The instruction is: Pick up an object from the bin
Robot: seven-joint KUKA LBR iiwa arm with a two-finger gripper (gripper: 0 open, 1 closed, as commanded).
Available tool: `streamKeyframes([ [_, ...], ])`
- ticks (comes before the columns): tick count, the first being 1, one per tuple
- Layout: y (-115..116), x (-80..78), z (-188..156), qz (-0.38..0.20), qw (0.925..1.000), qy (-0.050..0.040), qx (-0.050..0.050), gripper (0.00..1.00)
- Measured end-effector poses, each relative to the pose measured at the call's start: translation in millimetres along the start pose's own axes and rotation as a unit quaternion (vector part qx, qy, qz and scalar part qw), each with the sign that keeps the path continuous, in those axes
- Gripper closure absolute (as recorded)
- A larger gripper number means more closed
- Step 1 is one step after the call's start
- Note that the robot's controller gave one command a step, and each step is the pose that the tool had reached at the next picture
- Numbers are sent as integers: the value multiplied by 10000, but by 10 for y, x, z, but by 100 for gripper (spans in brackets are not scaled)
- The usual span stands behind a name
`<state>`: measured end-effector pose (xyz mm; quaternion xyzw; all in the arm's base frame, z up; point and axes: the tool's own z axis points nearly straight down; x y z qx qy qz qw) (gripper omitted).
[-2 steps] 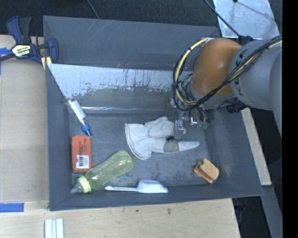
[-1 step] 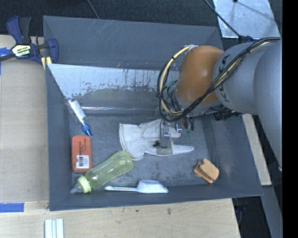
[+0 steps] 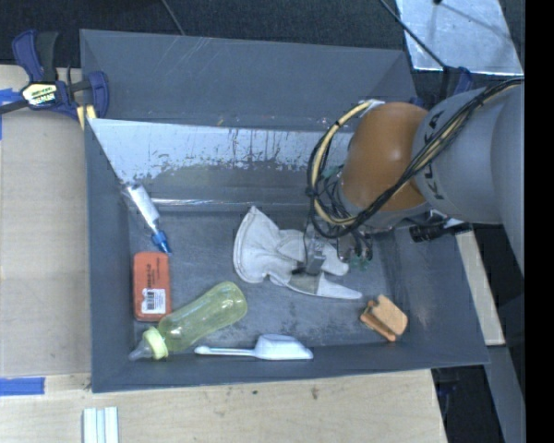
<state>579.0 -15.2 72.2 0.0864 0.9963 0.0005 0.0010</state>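
The gripper point(image 3: 311, 266) was down at the one white cloth point(image 3: 257, 250) in the middle of the bin point(image 3: 258, 81); its grip could not be judged. Floor near the back wall lay free; one bottle point(image 3: 198, 317) and one scoop point(image 3: 270, 348) lined the front edge.

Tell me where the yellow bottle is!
In the camera view, the yellow bottle lies at the lower left of the bin, right of the orange block, above the white spoon.

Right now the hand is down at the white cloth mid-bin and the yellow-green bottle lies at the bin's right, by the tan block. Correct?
Not quite. The camera view shows the yellow-green bottle at the left of the bin, by the orange block. The hand is at the white cloth mid-bin.
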Motion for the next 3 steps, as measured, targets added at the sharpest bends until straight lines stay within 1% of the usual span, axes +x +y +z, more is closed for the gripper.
streamKeyframes([
  [1,0,0,0,-1,10000,0,0,100],
  [2,57,-83,-1213,-178,9998,-4,5,100],
  [3,57,-83,-1212,-180,9998,-2,6,100],
])
